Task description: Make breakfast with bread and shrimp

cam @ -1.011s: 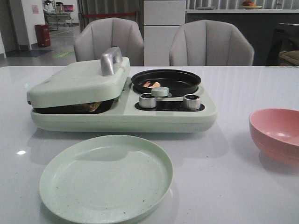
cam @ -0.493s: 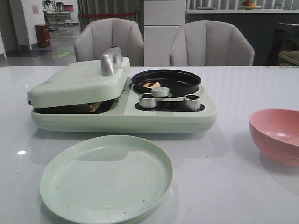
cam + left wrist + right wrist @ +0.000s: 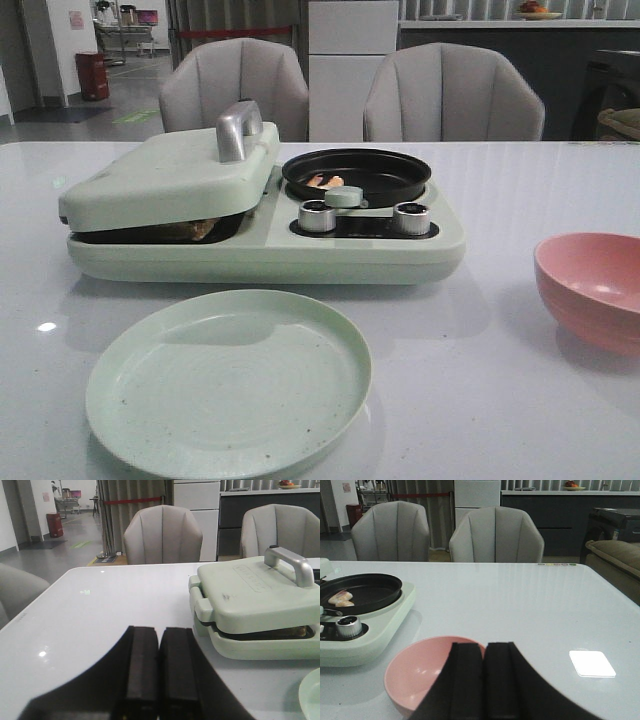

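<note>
Right tool clenched empty; shrimp well apart in black pan.

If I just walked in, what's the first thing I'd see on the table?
A big pale green cooker sits mid-table, its lid down over bread peeking out, and shrimp in its black pan. A green plate lies in front, a pink bowl to the right.
</note>
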Controlling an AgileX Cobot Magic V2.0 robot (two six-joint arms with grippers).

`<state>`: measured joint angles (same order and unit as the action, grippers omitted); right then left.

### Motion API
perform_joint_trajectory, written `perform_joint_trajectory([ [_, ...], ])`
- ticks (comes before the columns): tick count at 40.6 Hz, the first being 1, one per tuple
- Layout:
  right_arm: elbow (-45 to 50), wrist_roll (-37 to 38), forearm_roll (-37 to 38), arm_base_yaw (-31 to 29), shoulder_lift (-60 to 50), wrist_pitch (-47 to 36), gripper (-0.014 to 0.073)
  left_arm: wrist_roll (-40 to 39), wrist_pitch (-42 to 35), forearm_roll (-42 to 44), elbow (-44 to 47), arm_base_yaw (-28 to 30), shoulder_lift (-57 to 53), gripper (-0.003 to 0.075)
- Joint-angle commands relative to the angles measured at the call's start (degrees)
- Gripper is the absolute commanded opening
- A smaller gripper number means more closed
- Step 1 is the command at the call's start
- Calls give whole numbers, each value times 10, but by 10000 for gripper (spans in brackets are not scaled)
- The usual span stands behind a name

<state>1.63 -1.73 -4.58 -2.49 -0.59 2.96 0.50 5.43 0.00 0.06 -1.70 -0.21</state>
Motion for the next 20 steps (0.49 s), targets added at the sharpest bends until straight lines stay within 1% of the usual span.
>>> perform_joint_trajectory([
  [1, -10, -1, -2, -1, -13, -57, 35, -1, -50, -4, 18, -5, -10, 101],
  [20, -10, -1, -2, 8, -13, -57, 35, -1, -50, -4, 18, -5, -10, 101],
])
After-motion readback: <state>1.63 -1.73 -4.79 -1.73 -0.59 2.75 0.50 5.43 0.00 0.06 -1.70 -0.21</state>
